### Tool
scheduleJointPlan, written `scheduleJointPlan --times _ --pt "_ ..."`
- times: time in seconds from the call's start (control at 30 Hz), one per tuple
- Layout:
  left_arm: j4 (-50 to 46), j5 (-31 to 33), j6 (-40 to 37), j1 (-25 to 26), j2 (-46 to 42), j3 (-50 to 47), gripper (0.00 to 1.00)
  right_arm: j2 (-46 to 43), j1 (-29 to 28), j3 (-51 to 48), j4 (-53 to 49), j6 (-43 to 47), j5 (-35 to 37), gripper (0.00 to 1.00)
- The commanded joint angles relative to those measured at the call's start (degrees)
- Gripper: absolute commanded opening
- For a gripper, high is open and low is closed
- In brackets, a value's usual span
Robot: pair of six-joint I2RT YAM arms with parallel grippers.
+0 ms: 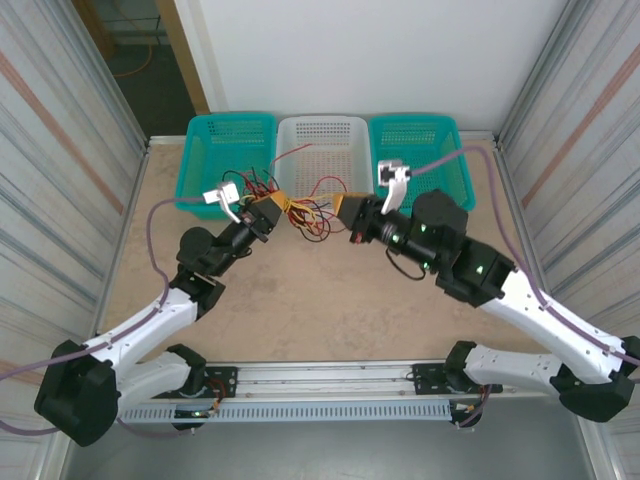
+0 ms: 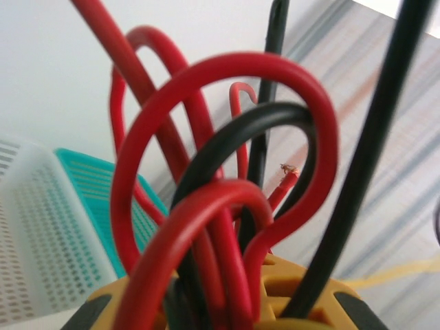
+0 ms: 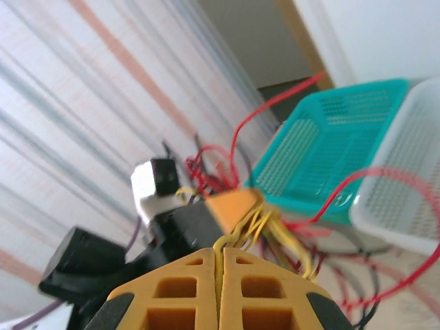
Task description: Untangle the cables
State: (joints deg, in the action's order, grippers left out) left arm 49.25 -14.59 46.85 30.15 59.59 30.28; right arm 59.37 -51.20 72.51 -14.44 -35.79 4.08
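The cables are hanging as a small knot stretched between the two hands. The left gripper is clamping red and black loops that are springing straight up out of its jaws, and the right gripper is pinching thin yellow strands with its fingers pressed almost flat together. They are looking light, thin and springy (slick insulation, likely to be slipping through a loose pinch), so taking single strands close beside each hand's grip is seeming wiser than hauling hard, which is likely tightening the knot. No brand, label or writing is showing legibly.
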Motion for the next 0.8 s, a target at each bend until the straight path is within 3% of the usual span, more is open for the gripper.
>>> scheduleJointPlan --times 0.0,0.17,0.3,0.43,0.57,0.67,0.77 --pt "2.2 -9.9 3.3 -1.1 0.8 -1.3 0.00 2.3 7.6 7.8 -5.7 4.7 -2.6 0.00" --pt "2.3 -18.2 6.2 1.2 -0.8 0.1 0.00 8.9 23.2 12.4 -6.9 0.5 -16.3 0.00" --pt "0.8 -20.0 6.8 4.0 -3.4 2.3 0.00 14.2 31.0 12.5 -3.5 -2.2 -26.5 0.00" --pt "5.6 -19.3 11.2 5.3 -4.1 3.5 0.00 16.5 33.1 7.4 2.8 -5.0 -30.0 0.00" --pt "11.1 -17.6 15.5 5.3 -3.6 5.0 0.00 17.5 34.2 -5.3 21.4 -13.0 -34.8 0.00" --pt "13.0 -15.2 15.6 5.4 -2.8 7.2 0.00 20.3 33.1 -13.0 33.3 -18.3 -36.3 0.00" --pt "12.8 -10.4 13.9 5.3 -1.6 10.0 0.00 21.2 30.5 -17.5 37.6 -19.3 -34.0 0.00"
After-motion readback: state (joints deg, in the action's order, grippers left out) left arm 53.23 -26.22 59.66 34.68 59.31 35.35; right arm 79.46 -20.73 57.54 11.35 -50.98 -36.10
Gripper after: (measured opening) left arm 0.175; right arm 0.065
